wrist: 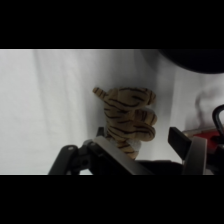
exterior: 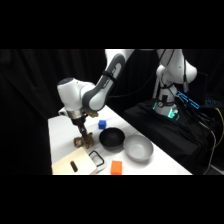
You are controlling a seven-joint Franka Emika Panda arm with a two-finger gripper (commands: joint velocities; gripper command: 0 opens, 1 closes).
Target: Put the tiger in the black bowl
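The gripper (exterior: 82, 140), fingers spread apart and holding nothing, hovers above the tiger (wrist: 127, 120), with the black bowl (exterior: 111, 138) just beside it.

The tiger (wrist: 129, 122) lies on the white table (wrist: 50, 100). It is tan with dark stripes. The gripper (wrist: 142, 145) is above it, one black finger (wrist: 181, 141) on its right side. A dark round shape fills the top right corner
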